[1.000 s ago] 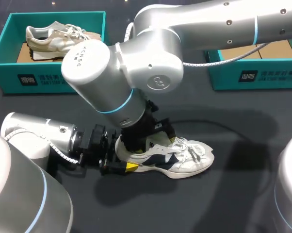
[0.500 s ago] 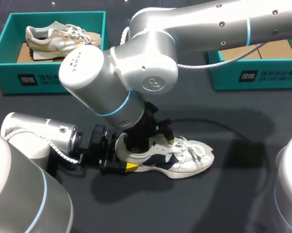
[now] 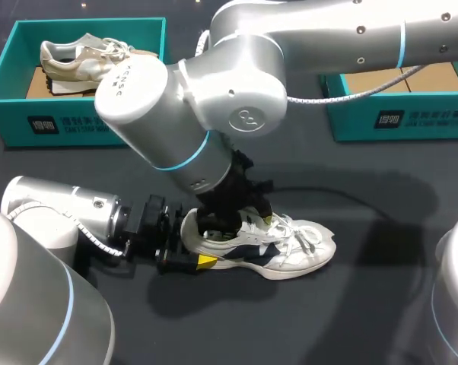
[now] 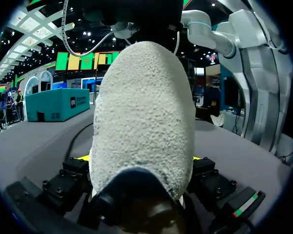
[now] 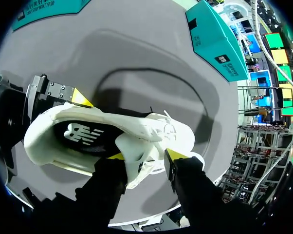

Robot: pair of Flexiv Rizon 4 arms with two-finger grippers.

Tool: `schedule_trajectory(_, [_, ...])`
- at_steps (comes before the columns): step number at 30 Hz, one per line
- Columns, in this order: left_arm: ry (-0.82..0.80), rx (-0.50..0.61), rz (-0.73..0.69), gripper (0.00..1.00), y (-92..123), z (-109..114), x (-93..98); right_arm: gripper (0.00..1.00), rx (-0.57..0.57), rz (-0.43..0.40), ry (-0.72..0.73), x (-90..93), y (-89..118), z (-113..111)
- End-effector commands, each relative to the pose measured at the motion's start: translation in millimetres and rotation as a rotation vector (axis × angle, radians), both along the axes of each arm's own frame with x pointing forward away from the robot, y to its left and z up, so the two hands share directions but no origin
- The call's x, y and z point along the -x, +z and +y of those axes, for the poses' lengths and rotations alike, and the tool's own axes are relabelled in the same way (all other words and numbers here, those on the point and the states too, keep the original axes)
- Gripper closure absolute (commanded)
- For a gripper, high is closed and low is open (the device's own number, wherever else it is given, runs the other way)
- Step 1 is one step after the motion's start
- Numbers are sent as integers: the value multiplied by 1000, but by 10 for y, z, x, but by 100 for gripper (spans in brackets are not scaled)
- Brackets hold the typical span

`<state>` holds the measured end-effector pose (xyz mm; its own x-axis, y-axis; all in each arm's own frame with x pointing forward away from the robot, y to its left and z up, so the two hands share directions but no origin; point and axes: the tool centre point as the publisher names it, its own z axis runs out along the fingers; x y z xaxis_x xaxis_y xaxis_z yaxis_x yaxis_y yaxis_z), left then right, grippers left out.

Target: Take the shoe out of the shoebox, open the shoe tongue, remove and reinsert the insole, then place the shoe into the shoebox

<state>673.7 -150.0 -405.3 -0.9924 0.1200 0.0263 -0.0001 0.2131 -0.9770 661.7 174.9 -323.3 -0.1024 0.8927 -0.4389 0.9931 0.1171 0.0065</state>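
A white and navy shoe (image 3: 278, 249) lies on its sole on the dark table, toe to the right. My left gripper (image 3: 191, 247) comes in low from the left and is shut on the heel. That heel (image 4: 141, 107) fills the left wrist view, between the two yellow tips. My right arm reaches down from the upper right, and its gripper (image 3: 230, 222) stands over the shoe's mouth. In the right wrist view the right gripper (image 5: 144, 157) is closing, with the white tongue (image 5: 137, 148) between its fingers. The dark insole (image 5: 81, 136) shows inside the shoe.
A teal shoebox (image 3: 77, 125) at the back left holds a beige shoe (image 3: 92, 57). A second teal box (image 3: 396, 118) stands at the back right. The shadow of a cable (image 3: 328, 194) curves over the table behind the white shoe. My right arm's large elbow (image 3: 198, 99) hangs above the table's middle.
My right gripper's fingers have drawn closer together around the tongue, and its arm has shifted slightly. The left gripper and the shoe have stayed put.
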Motion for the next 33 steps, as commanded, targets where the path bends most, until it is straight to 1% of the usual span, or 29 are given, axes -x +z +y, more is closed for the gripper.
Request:
schedule_trajectory(1, [1,-1,0,100,7,10,6,58,-42,-201,-418,52,34,-72])
schedule_trajectory(5, [1,-1,0,100,7,10,6,60,-57,-185,-419,41,56,-103])
schedule_trajectory(7, [1,-1,0,100,7,10,6,65,-69,-172,-419,35,71,-120])
schedule_trajectory(9, [1,-1,0,100,7,10,6,77,-80,-163,-416,32,87,-141])
schedule_trajectory(10, [1,-1,0,100,7,10,6,99,-88,-150,-413,29,97,-155])
schedule_trajectory(15, [1,-1,0,100,7,10,6,100,-141,-106,-380,12,140,-248])
schedule_trajectory(19, [1,-1,0,100,7,10,6,100,-212,-62,-337,-2,185,-350])
schedule_trajectory(21, [1,-1,0,100,7,10,6,100,-260,-36,-300,-11,209,-429])
schedule_trajectory(27, [1,-1,0,100,7,10,6,100,-396,5,-209,-20,279,-717])
schedule_trajectory(29, [1,-1,0,100,7,10,6,100,-480,26,-133,-31,295,-826])
schedule_trajectory(30, [1,-1,0,100,7,10,6,100,-541,51,-117,-41,279,-893])
schedule_trajectory(31, [1,-1,0,100,7,10,6,100,-586,58,-131,-39,255,-971])
schedule_trajectory(33, [1,-1,0,100,7,10,6,100,-586,58,-131,-39,255,-971])
